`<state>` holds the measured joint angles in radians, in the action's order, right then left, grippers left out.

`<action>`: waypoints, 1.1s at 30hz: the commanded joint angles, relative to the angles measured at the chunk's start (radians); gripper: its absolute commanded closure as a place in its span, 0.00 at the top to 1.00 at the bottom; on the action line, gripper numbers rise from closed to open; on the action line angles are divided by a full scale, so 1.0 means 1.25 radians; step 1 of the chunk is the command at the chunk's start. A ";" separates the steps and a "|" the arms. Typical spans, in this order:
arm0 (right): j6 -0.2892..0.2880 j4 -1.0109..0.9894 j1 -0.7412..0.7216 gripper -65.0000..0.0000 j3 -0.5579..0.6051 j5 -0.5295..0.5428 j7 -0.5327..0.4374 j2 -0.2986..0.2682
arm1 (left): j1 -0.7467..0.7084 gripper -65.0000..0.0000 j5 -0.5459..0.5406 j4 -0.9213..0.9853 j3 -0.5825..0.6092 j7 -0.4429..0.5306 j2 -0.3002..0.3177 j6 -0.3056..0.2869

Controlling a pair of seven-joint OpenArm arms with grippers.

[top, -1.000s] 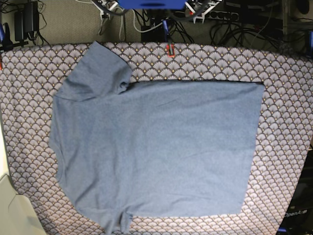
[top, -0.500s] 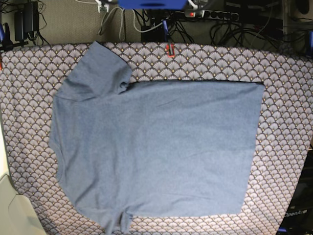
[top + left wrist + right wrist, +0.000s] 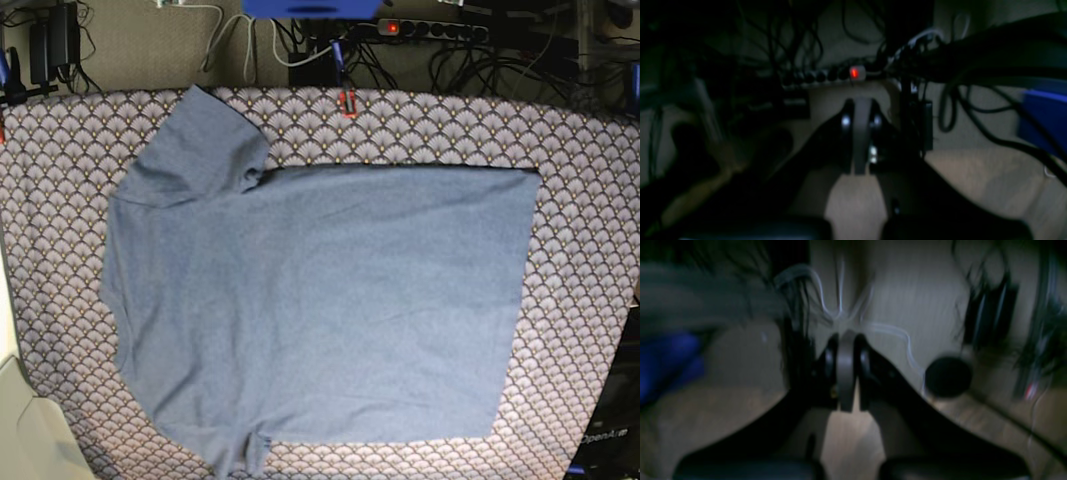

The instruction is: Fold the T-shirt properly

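Note:
The slate-blue T-shirt (image 3: 320, 310) lies spread flat on the scallop-patterned tablecloth (image 3: 585, 200), plain side up. Its hem is at the right, one sleeve (image 3: 205, 140) points to the back left, and the other sleeve (image 3: 240, 455) reaches the front edge. Neither gripper shows in the base view. In the left wrist view my left gripper (image 3: 858, 133) is shut and empty, above the floor and cables. In the right wrist view my right gripper (image 3: 846, 373) is shut and empty, also over the floor. The shirt shows in neither wrist view.
A power strip with a red light (image 3: 430, 28) and tangled cables lie on the floor behind the table; the strip also shows in the left wrist view (image 3: 853, 72). A small red clip (image 3: 347, 102) sits at the table's far edge. A white surface (image 3: 20, 420) is at front left.
The gripper parts seen at the top edge of the base view have drawn back out of view. The T-shirt has not moved.

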<state>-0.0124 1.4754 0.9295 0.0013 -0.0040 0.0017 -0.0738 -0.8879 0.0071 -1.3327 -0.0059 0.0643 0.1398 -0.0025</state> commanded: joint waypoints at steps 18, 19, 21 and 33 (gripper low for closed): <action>0.001 0.434 0.075 0.33 -0.070 0.001 -0.015 -0.021 | -0.150 0.38 -0.001 -0.545 -0.146 0.020 -0.013 0.000; -0.001 0.434 0.051 0.38 -0.067 0.003 -0.011 -0.021 | -0.140 0.43 -0.001 -0.539 -0.146 0.020 -0.013 0.000; -0.001 0.426 0.003 0.45 -0.066 0.003 -0.008 -0.019 | -0.118 0.51 -0.001 -0.535 -0.147 0.020 -0.013 0.000; -0.149 0.404 -0.216 0.50 -0.147 0.361 0.334 -0.016 | 0.035 0.54 -0.228 -0.534 -0.227 -0.224 -0.046 -0.004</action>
<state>-0.1852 1.9705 0.6518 -0.1837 0.4438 0.4370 -0.0910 -0.8330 -0.2775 -1.9839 -0.2893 -0.2363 0.0799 -0.0006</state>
